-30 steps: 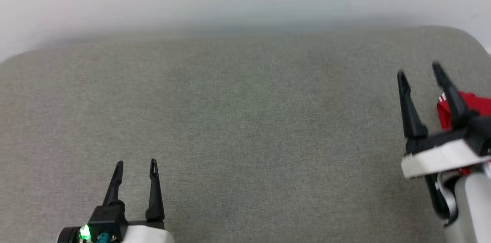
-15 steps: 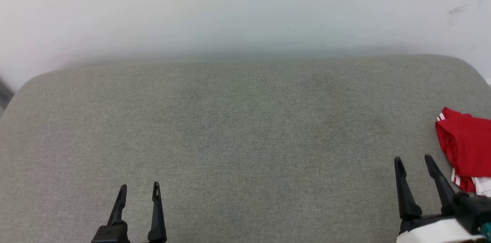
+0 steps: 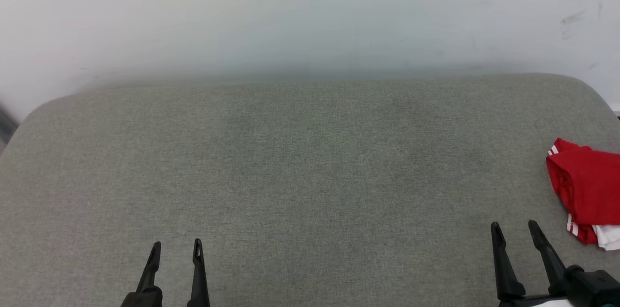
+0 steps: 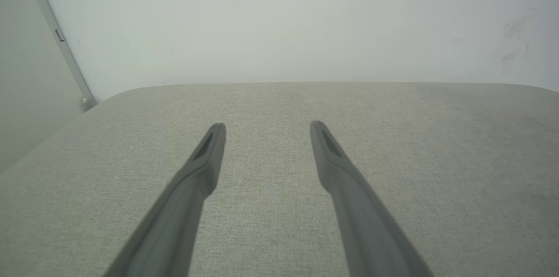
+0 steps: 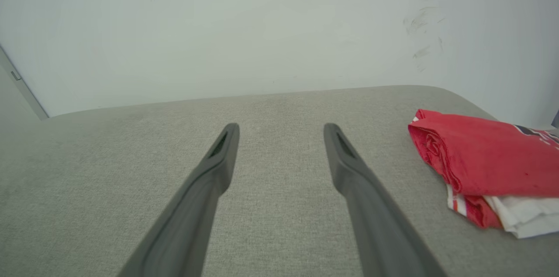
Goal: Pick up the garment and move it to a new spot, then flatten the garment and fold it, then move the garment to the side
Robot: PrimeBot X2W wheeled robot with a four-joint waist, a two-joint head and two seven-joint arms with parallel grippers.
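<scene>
Head view has the right pincer (image 3: 513, 224) down at the near edge of the grey surface (image 3: 310, 176), where a second ago it stood up against the garment (image 3: 586, 191). The camera has tilted too, so part of that shift is the picture's own. The pincer has come away with nothing: its two fingers (image 3: 503, 268) stand wide apart and bare. The left pincer (image 3: 177, 244), also at the surface's near edge, is equally wide and empty.

The garment lies as a folded red bundle at the surface's right end, touched by neither pincer. I judge the task as good as finished: folded, set aside, arms drawn back.

Right wrist view adds what the head view cuts off: stacked layers, a white sleeve (image 5: 524, 216) and striped trim (image 5: 456, 202) underneath, and dark print (image 5: 539, 130) at the far edge. Left wrist view gives bare surface and the wall (image 4: 279, 28).
</scene>
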